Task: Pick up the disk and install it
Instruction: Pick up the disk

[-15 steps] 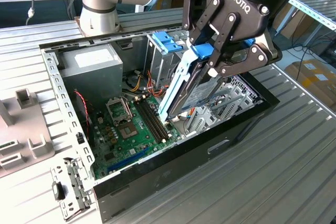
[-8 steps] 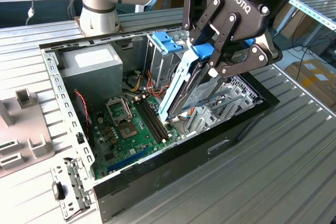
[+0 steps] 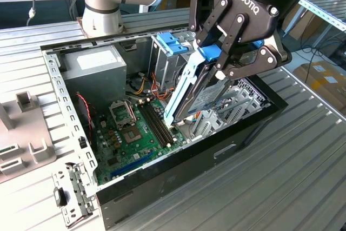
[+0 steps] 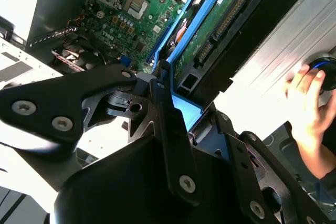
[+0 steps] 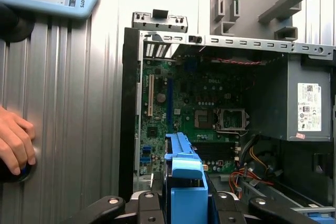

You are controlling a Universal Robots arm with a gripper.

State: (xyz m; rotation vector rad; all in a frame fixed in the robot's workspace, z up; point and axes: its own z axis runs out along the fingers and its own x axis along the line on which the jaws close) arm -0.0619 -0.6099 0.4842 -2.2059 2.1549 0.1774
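The hand (image 3: 215, 58) pinches the disk (image 3: 207, 99) at its blue end tab, upper centre-right of the exterior view. The disk hangs tilted, its lower end down inside the open computer case (image 3: 178, 160) near the motherboard (image 3: 130, 133); contact can't be told. It is likely dense, rigid, heavy for its size and shock-sensitive. The exposed circuit board (image 4: 209, 32) should not be squeezed. The plastic side rails (image 3: 177, 93) look like the safest hold, though smooth plastic may slip. The case sits on a ribbed counter (image 3: 303, 177).
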